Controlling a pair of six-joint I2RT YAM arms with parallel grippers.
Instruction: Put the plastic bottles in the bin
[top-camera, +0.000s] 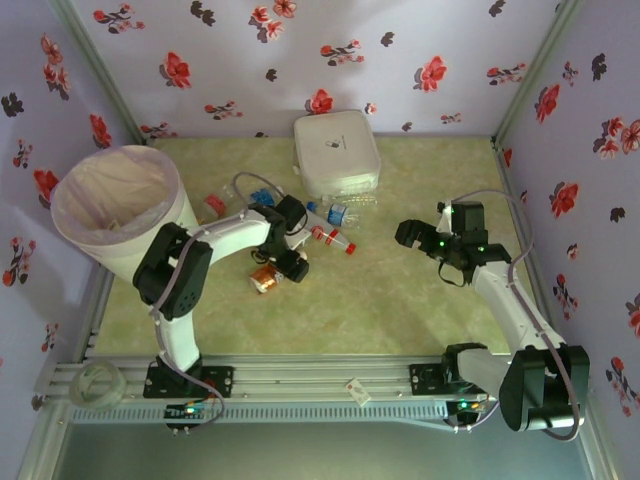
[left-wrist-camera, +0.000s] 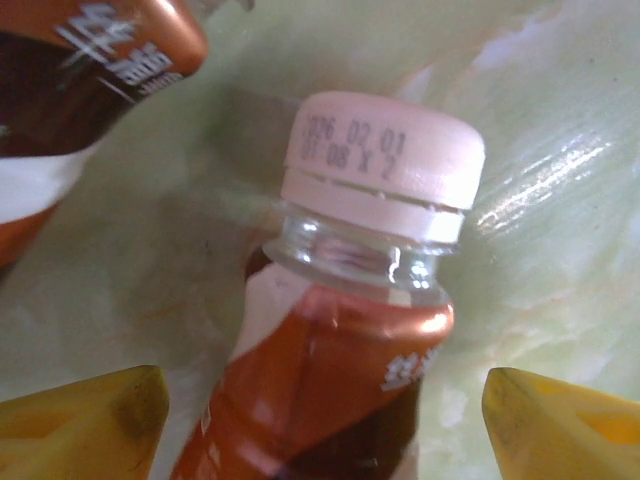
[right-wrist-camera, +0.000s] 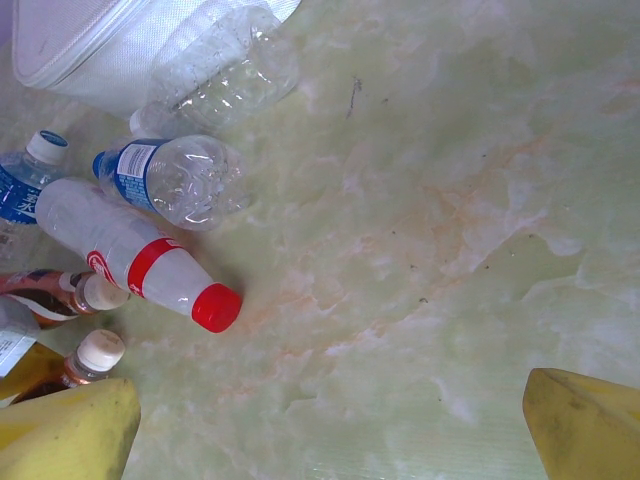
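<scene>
Looks like the grab step on one bottle: the left gripper is down over a brown-orange bottle lying on the table. Its yellow fingers sit either side of the body just below the neck, spread apart and not touching it as far as I can see. The pale cap points away from the gripper. Next it needs to squeeze onto the body, lift, and swing over to the bin at the table's left edge, just beside that arm. The other plastic bottles are heaped mid-table towards the far edge, near the white box. The right gripper hangs spread wide over bare table right of the heap, holding nothing.
</scene>
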